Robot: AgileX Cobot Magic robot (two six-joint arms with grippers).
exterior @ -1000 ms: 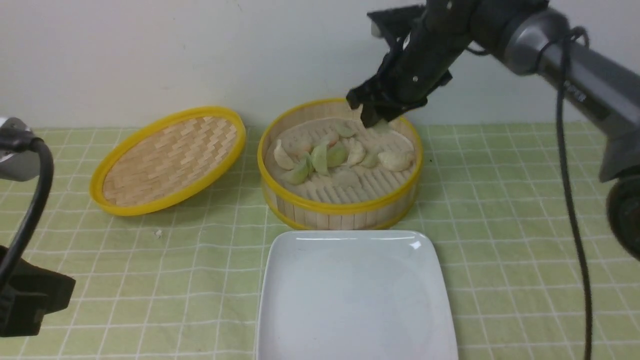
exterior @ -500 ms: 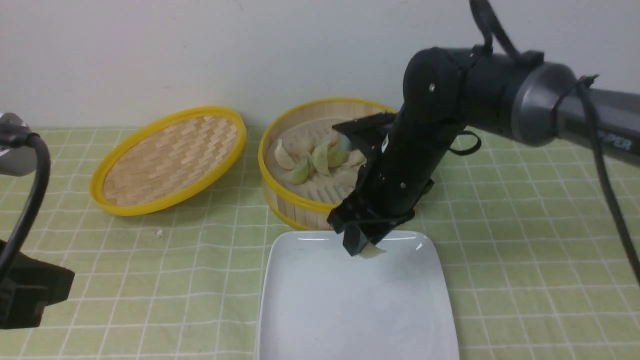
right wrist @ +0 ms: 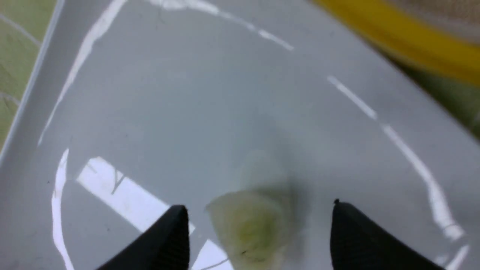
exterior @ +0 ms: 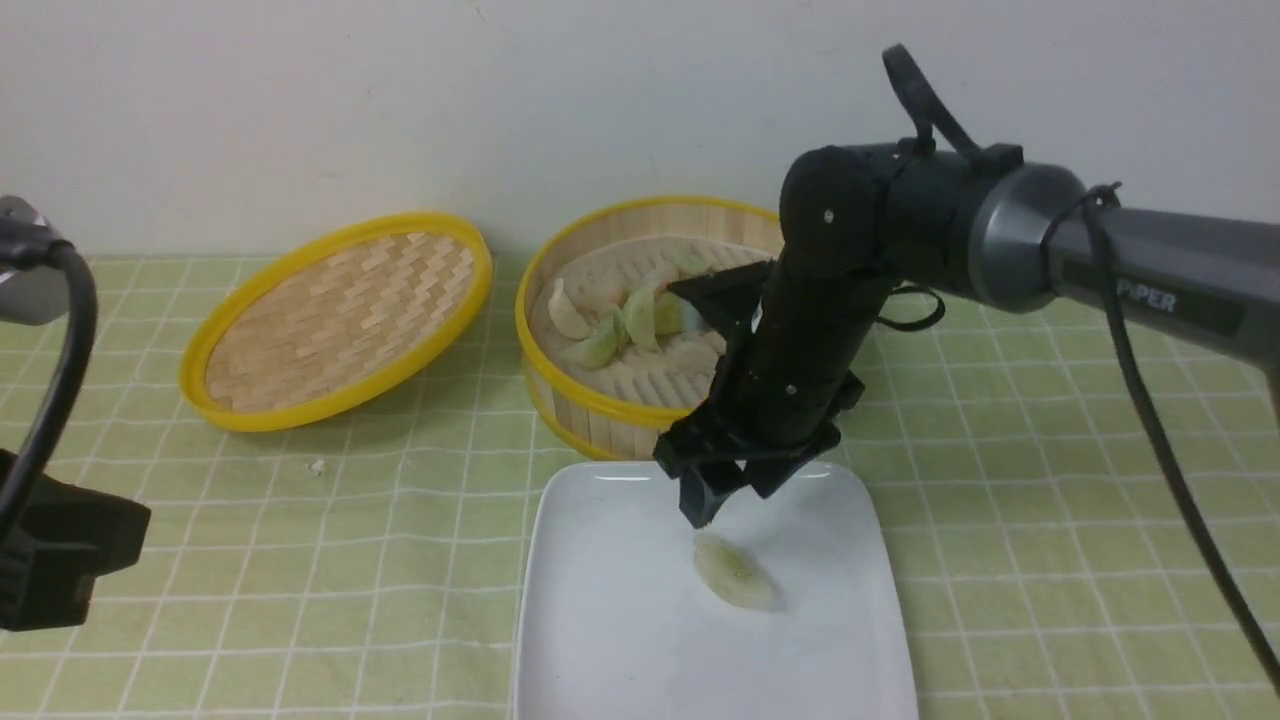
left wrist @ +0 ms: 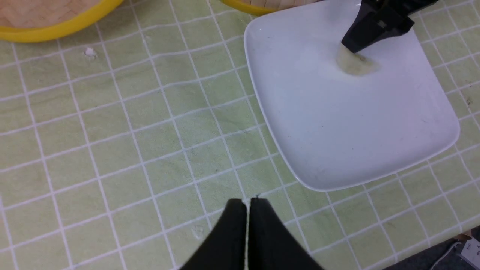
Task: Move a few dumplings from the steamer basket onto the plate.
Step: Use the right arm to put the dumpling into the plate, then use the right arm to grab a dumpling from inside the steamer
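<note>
A woven lid (exterior: 335, 315) with a yellow rim lies tilted on the green checked tabletop (exterior: 1000, 500), left of the steamer basket (exterior: 600, 405). A small white crumb (exterior: 316, 466) sits on the cloth in front of the lid. The white plate (exterior: 620, 640) sits just in front of the basket. The right arm reaches down across the basket's right half and blocks the view there.

Half a second ago the right hand (exterior: 735, 495) gripped a pale green dumpling (exterior: 735, 572) over the plate's far edge. Now its fingers are apart and empty, and the dumpling lies on the plate just below them. The other dumplings (exterior: 640, 315) are still in the basket.

The arm hides some of them, so they cannot be counted. The right wrist view is blurred. The left hand (left wrist: 247, 204) hangs over bare cloth beside the plate, fingers pressed together, holding nothing.
</note>
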